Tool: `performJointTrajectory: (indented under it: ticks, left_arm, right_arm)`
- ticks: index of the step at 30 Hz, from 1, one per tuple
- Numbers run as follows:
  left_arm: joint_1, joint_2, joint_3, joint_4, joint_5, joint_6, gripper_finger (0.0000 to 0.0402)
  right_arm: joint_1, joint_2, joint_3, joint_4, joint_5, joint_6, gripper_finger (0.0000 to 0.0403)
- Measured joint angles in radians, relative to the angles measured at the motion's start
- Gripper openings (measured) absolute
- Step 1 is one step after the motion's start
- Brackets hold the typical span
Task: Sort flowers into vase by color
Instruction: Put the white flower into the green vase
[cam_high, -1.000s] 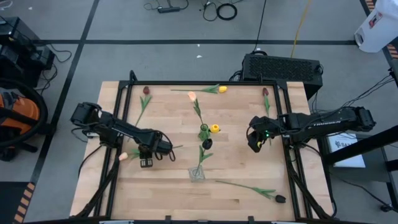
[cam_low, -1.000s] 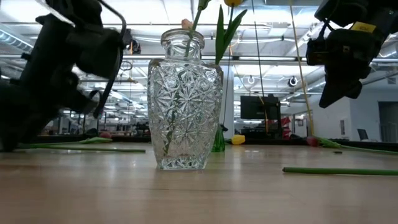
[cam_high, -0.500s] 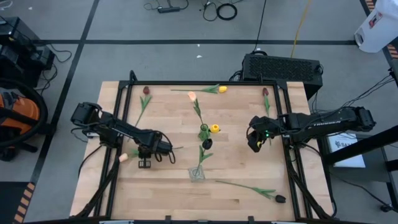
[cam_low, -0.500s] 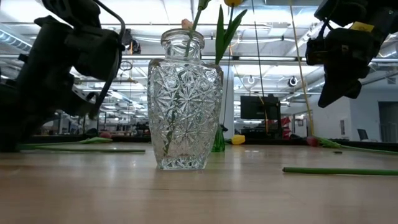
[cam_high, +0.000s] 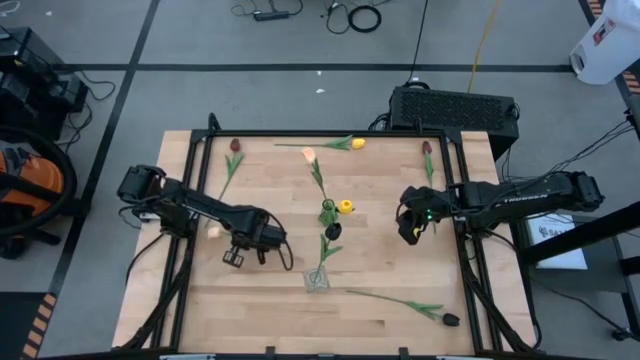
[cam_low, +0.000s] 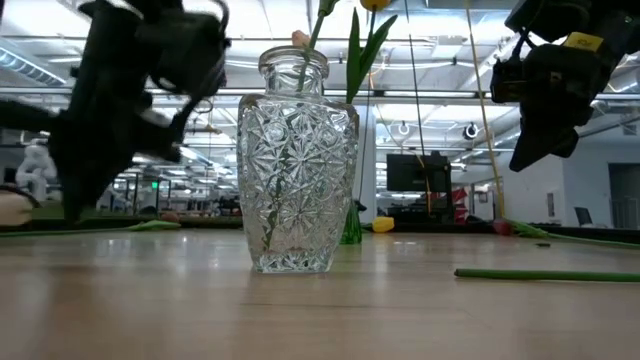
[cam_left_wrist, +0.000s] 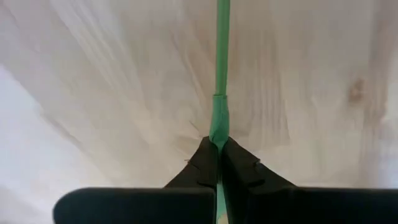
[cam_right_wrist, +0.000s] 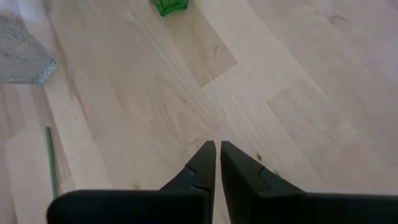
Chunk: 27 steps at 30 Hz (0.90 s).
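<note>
Stem-in-grip is the state on the left: the left pincer (cam_left_wrist: 217, 144) is pinched tight on the thin green stem of a peach flower (cam_high: 213, 229), whose head hangs at about nine o'clock of the clear vase (cam_high: 316, 280), over the left side of the counter (cam_high: 400, 320). In the high view that pincer (cam_high: 268, 247) sits near the vase, at roughly its ten o'clock, with the free end of the stem trailing toward the vase mouth.

The step in hand looks like carrying this flower to a vase. To do it well, the grip should stay firm on the stem, since it is thin and could swivel between the fingers. The arm should rise until the stem's lower end clears the rim, turn the stem close to upright, then lower it straight down the neck. A flower already stands in the clear vase, so the new stem needs to enter beside it without knocking it. Whether peach belongs here or in the small green vase (cam_high: 328, 211) at twelve o'clock of the clear one is a colour call worth checking first.

Further right, the right pincer (cam_high: 411, 228) waits above the counter at about two o'clock of the clear vase, its fingers nearly together and empty. Other flowers lie along the far edge and at four o'clock.
</note>
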Motion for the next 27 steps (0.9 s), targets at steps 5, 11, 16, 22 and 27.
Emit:
performJointTrajectory:
  ticks: [5, 11, 16, 22, 27]
  left_arm:
    - [0.012, -0.001, 0.070, -0.162, -0.161, 0.177, 0.0004]
    - [0.021, -0.002, 0.089, -0.262, -0.358, 0.543, 0.0004]
    - [0.020, -0.002, 0.073, -0.194, -0.522, 0.905, 0.0003]
    - [0.024, 0.005, 0.045, 0.071, -0.536, 1.233, 0.0003]
    - [0.034, 0.045, 0.018, 0.252, -0.489, 1.338, 0.0003]
  right_arm:
    - [0.000, 0.000, 0.000, 0.031, 0.000, 0.000, 0.0018]
    - [0.000, 0.000, 0.000, 0.058, 0.002, 0.027, 0.0018]
    - [0.000, 0.000, 0.000, 0.066, 0.021, 0.076, 0.0018]
    - [0.000, 0.000, 0.000, 0.066, 0.058, 0.184, 0.0018]
    - [0.001, 0.000, 0.000, 0.069, 0.058, 0.270, 0.0018]
